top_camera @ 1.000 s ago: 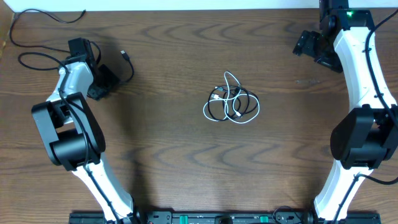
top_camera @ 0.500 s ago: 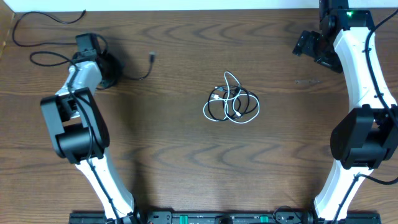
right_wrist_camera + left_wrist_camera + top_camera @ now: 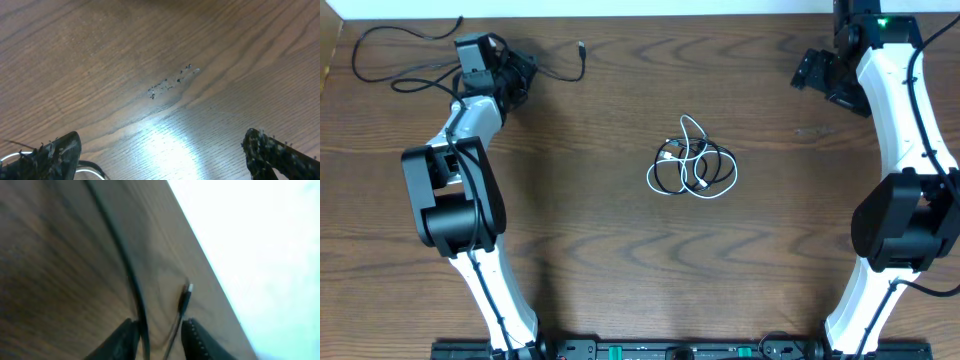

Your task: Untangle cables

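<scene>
"Where's the tangle?"

"Mid-table (image 3: pixel 570 230). It's a small loose knot (image 3: pixel 692 168), with a white cord (image 3: pixel 691 124) looping through a black cord (image 3: pixel 728 166) (thin stuff, both). You'll see another black strand (image 3: pixel 582 58) lying well apart, far left."

"And my grippers?"

"Your right gripper (image 3: pixel 161 137) is spread wide. Your left gripper (image 3: pixel 159 330) shows a narrow gap with that strand running in. I can't tell whether it's pinching."

Tangled cables (image 3: pixel 697 158) on wooden table (image 3: pixel 610 270)
</scene>
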Available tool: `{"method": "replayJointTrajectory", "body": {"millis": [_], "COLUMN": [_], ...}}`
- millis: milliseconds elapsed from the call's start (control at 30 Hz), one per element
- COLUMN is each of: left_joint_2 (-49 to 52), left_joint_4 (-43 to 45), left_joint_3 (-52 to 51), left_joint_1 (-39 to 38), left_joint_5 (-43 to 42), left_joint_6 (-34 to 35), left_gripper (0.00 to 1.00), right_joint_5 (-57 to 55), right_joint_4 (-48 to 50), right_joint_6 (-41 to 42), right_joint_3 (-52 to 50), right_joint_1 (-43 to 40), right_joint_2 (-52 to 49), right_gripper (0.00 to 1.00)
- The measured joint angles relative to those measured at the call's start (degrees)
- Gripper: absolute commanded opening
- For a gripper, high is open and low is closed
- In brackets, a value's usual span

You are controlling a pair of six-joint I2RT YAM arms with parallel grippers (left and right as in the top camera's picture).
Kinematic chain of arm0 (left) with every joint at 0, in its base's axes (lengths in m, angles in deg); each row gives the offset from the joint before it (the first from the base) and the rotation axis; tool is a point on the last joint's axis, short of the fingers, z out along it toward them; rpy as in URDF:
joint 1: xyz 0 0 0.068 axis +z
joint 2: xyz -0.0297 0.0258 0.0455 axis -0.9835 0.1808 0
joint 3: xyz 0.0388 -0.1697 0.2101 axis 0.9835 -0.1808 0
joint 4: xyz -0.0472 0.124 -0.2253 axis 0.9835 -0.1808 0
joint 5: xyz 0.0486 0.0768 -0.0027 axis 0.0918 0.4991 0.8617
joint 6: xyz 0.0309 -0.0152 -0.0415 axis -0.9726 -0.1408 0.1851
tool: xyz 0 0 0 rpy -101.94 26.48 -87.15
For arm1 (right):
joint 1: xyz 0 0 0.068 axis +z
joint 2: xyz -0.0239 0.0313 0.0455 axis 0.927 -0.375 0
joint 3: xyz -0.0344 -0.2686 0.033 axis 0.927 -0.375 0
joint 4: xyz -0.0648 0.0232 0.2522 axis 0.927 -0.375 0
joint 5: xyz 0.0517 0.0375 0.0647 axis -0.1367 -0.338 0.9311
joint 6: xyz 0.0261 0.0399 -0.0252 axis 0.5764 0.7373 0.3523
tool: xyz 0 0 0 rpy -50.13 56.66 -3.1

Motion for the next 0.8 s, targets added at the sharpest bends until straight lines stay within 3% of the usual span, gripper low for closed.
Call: {"method": "replayJointTrajectory", "body": {"millis": [33, 200, 467, 533, 667, 733, 800], "left_joint_2": [0.0, -1.4, -5.9, -5.9, -5.9, -5.9, -5.9], "left_joint_4": [0.0, -0.8, -17.7, -22.1, -26.4, -28.0, -29.0], "left_joint_3": [0.4, 2.3, 3.6, 3.6, 3.6, 3.6, 3.6], "left_joint_1": [0.1, 1.3, 0.9, -0.4, -4.6, -7.2, -9.8], "left_joint_5": [-0.2, -0.8, 1.6, 3.6, 8.2, 11.6, 15.0], "left_joint_6": [0.2, -0.4, -9.5, -13.3, -22.1, -25.5, -27.4], "left_gripper": [0.75, 0.8, 0.84, 0.69, 0.2, 0.08, 0.08], "right_joint_5": [0.0, 0.0, 0.0, 0.0, 0.0, 0.0, 0.0], "right_joint_4": [0.0, 0.0, 0.0, 0.0, 0.0, 0.0, 0.0], "right_joint_6": [0.0, 0.0, 0.0, 0.0, 0.0, 0.0, 0.0], "right_joint_3": [0.0, 0.0, 0.0, 0.0, 0.0, 0.0, 0.0], "right_joint_1": [0.0, 0.0, 0.0, 0.0, 0.0, 0.0, 0.0], "right_joint_2": [0.0, 0.0, 0.0, 0.0, 0.0, 0.0, 0.0], "right_gripper": [0.99, 0.99, 0.99, 0.99, 0.99, 0.99, 0.99]}}
